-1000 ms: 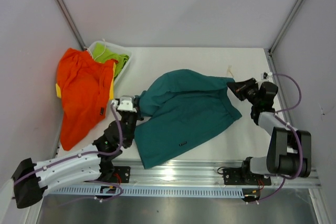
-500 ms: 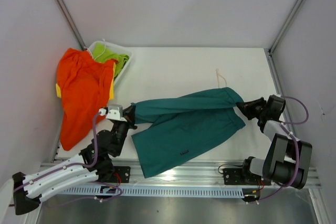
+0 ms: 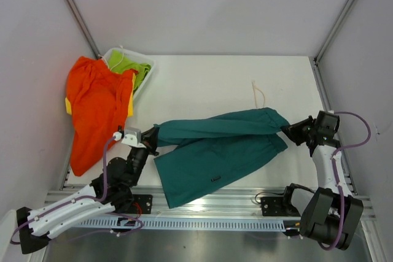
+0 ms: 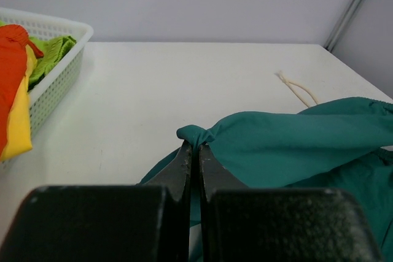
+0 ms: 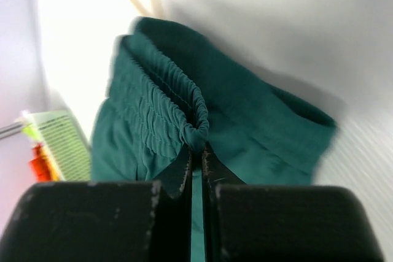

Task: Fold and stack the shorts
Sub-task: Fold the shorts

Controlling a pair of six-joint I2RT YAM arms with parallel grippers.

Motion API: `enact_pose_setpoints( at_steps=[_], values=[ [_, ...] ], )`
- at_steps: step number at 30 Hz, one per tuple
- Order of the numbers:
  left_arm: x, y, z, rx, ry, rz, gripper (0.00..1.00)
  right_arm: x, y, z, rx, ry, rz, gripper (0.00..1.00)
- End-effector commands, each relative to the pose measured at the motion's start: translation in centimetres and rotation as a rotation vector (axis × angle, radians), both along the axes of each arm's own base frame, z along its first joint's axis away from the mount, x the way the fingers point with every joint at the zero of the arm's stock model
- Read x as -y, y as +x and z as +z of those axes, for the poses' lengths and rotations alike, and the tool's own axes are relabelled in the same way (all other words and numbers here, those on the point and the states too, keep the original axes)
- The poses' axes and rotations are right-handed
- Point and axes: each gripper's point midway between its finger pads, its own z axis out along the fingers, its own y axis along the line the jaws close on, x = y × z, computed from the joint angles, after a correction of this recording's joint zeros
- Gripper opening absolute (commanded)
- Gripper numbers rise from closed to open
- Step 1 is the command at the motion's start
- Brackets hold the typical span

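The teal shorts [image 3: 221, 145] lie across the near half of the table [image 3: 209, 81], pulled out long between the 2 grippers. The left gripper [image 3: 149, 134], left of the table's middle, has its fingers pressed together on a bunched corner of the teal cloth; the left wrist view shows the fabric pinched into a small knot right at the fingertips. The right gripper [image 3: 288, 130], close to the right edge, is clamped on the gathered elastic waistband, which the right wrist view shows folded over between its closed fingers. The far layer of the shorts runs as a narrow band from one gripper to the other, while the rest spreads flat toward the near edge, its near-left corner reaching that edge. A pale drawstring [image 3: 258, 93] trails from the waistband onto the bare table, toward the far edge. In the far-left corner sits a white basket [image 3: 146, 64] with lime-green shorts [image 3: 126, 64] inside. The orange shorts [image 3: 95, 115] are heaped over the basket's near side and spill along the left edge. A strip of yellow shorts [image 3: 130, 105] shows at their right side.
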Motion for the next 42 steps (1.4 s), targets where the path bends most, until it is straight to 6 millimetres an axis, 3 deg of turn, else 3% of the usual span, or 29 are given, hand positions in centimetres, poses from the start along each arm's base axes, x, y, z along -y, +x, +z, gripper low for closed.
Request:
enact_pose_setpoints(
  at_steps=[1,7,14,19,34,39,40,42],
  values=[
    [0.8,-0.4,1.0,0.036,-0.012,-0.058,0.00,0.7,-3.4,-3.1,-0.204,-0.050,-0.024,0.00],
    [2.4,-1.5,1.4,0.066,-0.011,-0.176,0.00,1.8,-5.6,-4.3,-0.310,-0.104,-0.080,0.00],
    [2.2,-2.1,1.4,0.081,-0.020,-0.201,0.00,2.1,-8.1,-4.7,-0.398,-0.138,-0.099,0.00],
    [3.1,-2.6,0.7,0.079,0.005,-0.258,0.00,2.0,-8.5,-6.1,-0.419,-0.138,-0.103,0.00],
    [4.5,-3.9,0.5,0.094,0.025,-0.370,0.00,1.8,-5.4,-9.5,-0.447,-0.136,-0.090,0.01],
    [5.2,-4.0,0.1,0.090,0.046,-0.396,0.00,1.8,-1.6,-9.6,-0.430,-0.123,-0.133,0.01],
    [5.3,-3.9,-0.1,0.088,0.052,-0.398,0.00,1.8,0.4,-8.7,-0.385,-0.128,-0.129,0.00],
    [5.7,-4.0,-0.1,0.090,0.060,-0.414,0.00,1.7,2.1,-9.4,-0.413,-0.120,-0.145,0.00]
  ],
)
